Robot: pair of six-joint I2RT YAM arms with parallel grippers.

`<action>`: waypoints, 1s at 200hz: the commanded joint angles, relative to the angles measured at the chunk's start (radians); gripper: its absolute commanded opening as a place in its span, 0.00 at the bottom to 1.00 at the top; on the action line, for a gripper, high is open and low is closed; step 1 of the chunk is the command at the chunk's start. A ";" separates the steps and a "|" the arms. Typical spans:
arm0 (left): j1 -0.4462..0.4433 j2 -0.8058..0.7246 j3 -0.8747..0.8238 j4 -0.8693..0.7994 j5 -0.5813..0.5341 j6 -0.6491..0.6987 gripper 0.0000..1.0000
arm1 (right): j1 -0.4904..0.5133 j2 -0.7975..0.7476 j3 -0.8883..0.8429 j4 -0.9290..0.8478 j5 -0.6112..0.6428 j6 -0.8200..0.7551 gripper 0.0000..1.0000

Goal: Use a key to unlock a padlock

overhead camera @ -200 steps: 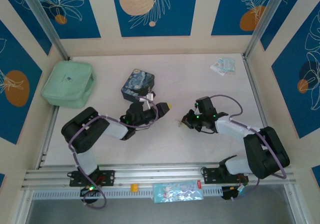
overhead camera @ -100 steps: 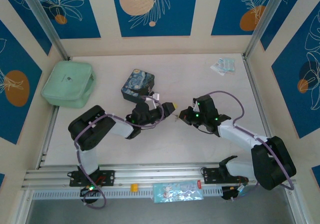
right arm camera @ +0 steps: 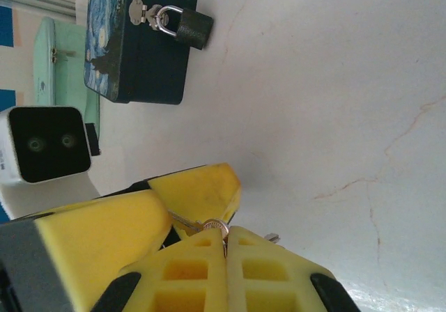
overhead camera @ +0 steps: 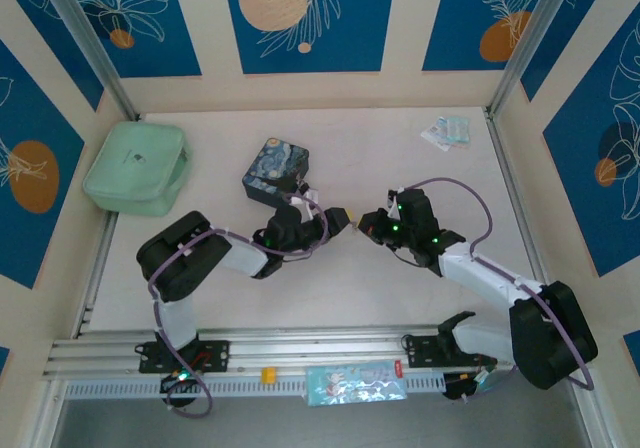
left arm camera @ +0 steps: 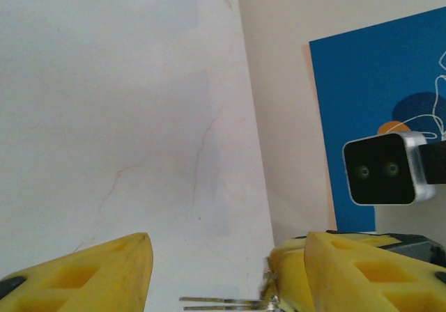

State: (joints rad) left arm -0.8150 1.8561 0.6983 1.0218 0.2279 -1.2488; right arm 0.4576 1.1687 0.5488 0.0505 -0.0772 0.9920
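We saw the 2 arms reaching in over the pale table (overhead camera: pixel 330 288), their ends nearly meeting near its centre. The yellow-tipped left gripper (overhead camera: pixel 343 215) pointed toward 3 o'clock. The right gripper (overhead camera: pixel 368 224) faced it, pointing toward 9 o'clock, and the 2 tips were close together. The key was too small for us to make out there. Just beyond the left wrist, toward 11 o'clock, sat the starry-night tin (overhead camera: pixel 275 168). Well apart at 10 o'clock lay a mint-green pouch (overhead camera: pixel 135 168). A small pale packet (overhead camera: pixel 446 131) lay at 1 o'clock by the far wall. At 6 o'clock, on the front rail, lay a printed packet (overhead camera: pixel 355 383), with a small yellow piece (overhead camera: pixel 268 374) at its 9 o'clock.
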 commanded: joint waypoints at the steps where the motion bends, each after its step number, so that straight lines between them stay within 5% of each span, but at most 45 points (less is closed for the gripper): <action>1: -0.012 -0.031 0.021 -0.003 -0.022 0.006 0.57 | 0.012 0.000 -0.004 0.029 0.016 -0.005 0.00; 33: -0.015 -0.035 0.032 0.008 -0.022 0.003 0.46 | 0.037 0.032 0.018 0.036 0.036 -0.021 0.00; 85: -0.016 -0.061 0.003 -0.005 -0.039 0.018 0.00 | 0.054 0.039 0.044 0.016 0.046 -0.052 0.00; 98: -0.013 -0.069 0.000 -0.013 -0.035 0.036 0.00 | 0.045 0.034 0.051 0.016 0.006 -0.087 0.00; 116: 0.000 -0.087 -0.001 0.000 0.003 0.104 0.00 | 0.014 0.017 0.069 -0.007 -0.086 -0.174 0.30; 129: 0.017 -0.099 -0.001 0.024 0.061 0.167 0.00 | -0.023 0.000 0.081 -0.032 -0.160 -0.241 0.41; 174: 0.076 -0.122 0.053 -0.014 0.342 0.311 0.00 | -0.148 -0.049 0.059 0.052 -0.443 -0.325 0.40; 200: 0.080 -0.137 0.073 -0.044 0.407 0.361 0.00 | -0.157 -0.042 0.040 0.136 -0.530 -0.315 0.38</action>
State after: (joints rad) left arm -0.7433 1.7607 0.7341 0.9939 0.4946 -0.9871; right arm 0.3050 1.1332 0.5945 0.0986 -0.4362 0.7109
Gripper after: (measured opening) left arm 0.040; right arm 0.383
